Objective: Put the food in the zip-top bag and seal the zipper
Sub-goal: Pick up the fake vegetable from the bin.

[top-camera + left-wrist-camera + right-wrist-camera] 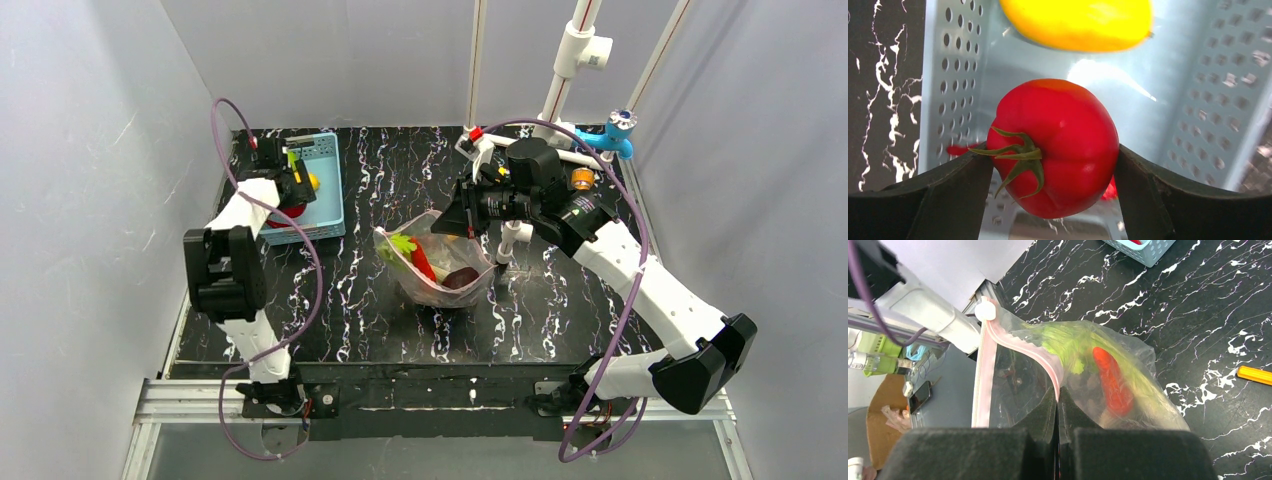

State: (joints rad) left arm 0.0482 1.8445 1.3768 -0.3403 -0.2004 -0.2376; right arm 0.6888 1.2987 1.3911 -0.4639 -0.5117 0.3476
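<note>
My left gripper (289, 192) hangs over the light blue basket (330, 205) at the far left. In the left wrist view it (1055, 156) is shut on the red tomato (1058, 145), one finger on each side. The yellow oval fruit (1078, 22) lies in the basket just beyond. My right gripper (468, 216) is shut on the pink zipper (1020, 347) at the mouth of the zip-top bag (440, 270), holding that edge up; the fingertips (1058, 396) meet on the strip. Inside the bag lie the green leek (1063, 340), the red chili (1113, 377) and a dark red piece (462, 276).
White pipes and a blue fitting (612, 135) stand at the back right, with a short white pipe piece (510, 240) next to the bag. An orange-handled tool (1255, 375) lies on the black marbled table right of the bag. Grey walls enclose the sides.
</note>
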